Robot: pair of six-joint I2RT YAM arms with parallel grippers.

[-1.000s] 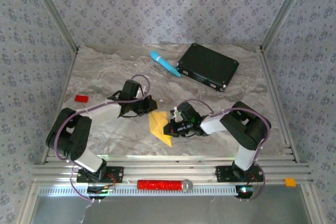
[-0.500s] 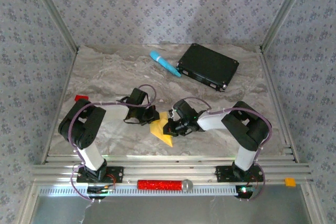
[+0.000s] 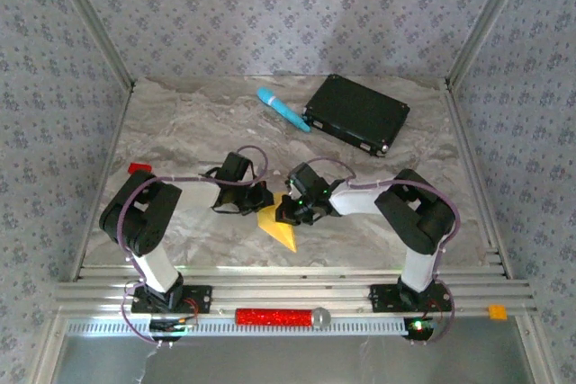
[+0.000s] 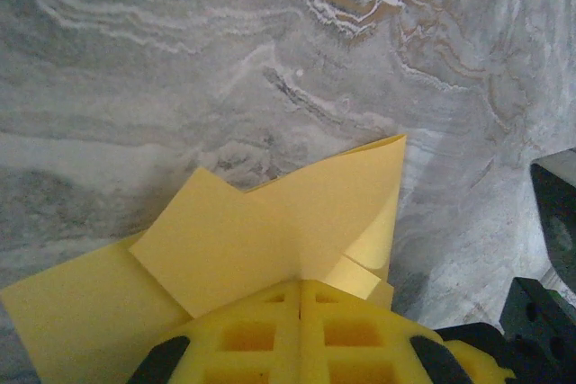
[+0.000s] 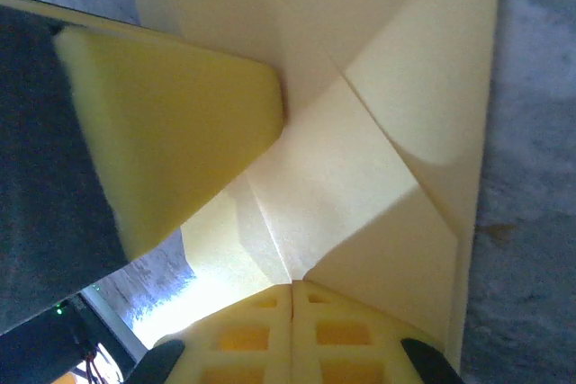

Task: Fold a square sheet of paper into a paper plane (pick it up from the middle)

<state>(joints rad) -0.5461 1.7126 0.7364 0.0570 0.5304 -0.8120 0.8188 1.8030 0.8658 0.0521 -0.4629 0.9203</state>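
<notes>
The square sheet of paper is creased into a yellow-orange pointed shape and lies on the marble table between the two arms, its tip toward the near edge. My left gripper meets its far end from the left, and my right gripper meets it from the right. In the left wrist view the left gripper is shut, and folded flaps of the paper spread out from the seam. The right wrist view has the right gripper shut on a crease of the paper, with a left finger against the sheet.
A light-blue cylinder and a black flat box lie at the back of the table. A small red block sits at the left edge. A red bar rests on the front rail.
The left arm has swung in and down, so its gripper now sits at the paper's far end. The right gripper has shifted slightly farther back, and the paper moved slightly with it.
</notes>
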